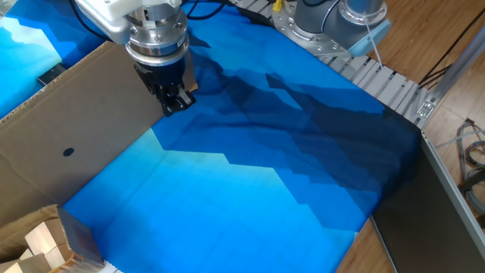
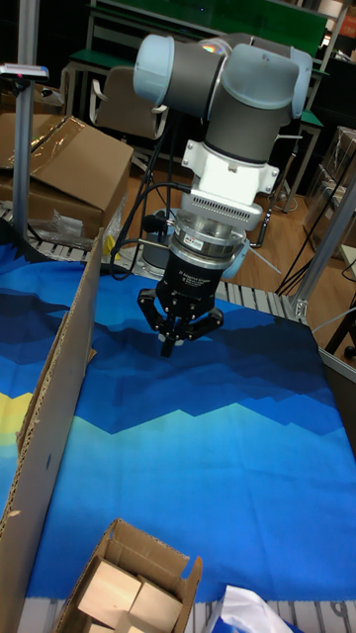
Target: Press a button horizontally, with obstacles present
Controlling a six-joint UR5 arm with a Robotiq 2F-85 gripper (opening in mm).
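The approach step is judged to be in hand: the gripper [image 1: 175, 102] is held low over the blue cloth [image 1: 250, 189], just beside the far end of the cardboard panel [image 1: 83, 129], which stands on edge along the cloth's left side. The fingertips are seen pressed together in the tall fixed view, with nothing held. 1 dark round spot [image 1: 68, 151] on the panel is taken for the button; a level sideways push toward it, clear of the panel's edge, is called for next

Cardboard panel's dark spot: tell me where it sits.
In the fixed view the dark spot lies left on the cardboard panel, well below-left of the tool.
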